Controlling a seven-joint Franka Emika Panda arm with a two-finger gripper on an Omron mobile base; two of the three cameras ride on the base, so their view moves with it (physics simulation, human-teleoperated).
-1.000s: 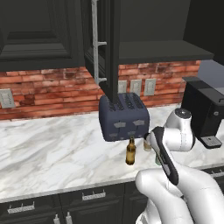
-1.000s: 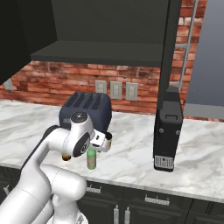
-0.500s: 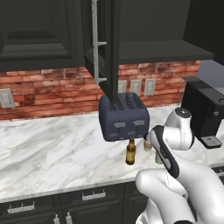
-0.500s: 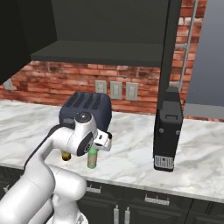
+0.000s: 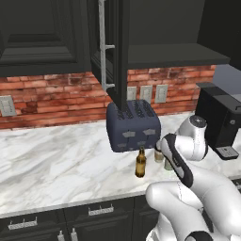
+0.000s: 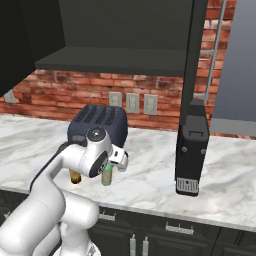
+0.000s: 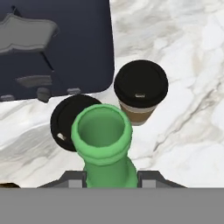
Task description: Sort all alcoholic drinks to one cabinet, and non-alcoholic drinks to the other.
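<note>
On the white marble counter (image 5: 56,164) below open dark cabinets (image 6: 125,30), the toaster (image 5: 133,124) anchors everything: the amber bottle (image 5: 140,163) stands just before it, two lidded cups (image 7: 141,89) beside, and the gripper (image 7: 107,177) clasps the green bottle (image 7: 104,146).

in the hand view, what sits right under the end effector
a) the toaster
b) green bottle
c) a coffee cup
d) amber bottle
b: the green bottle rises with its open mouth toward the camera at the bottom centre of the hand view, while the two cups and the toaster lie beyond it.
</note>
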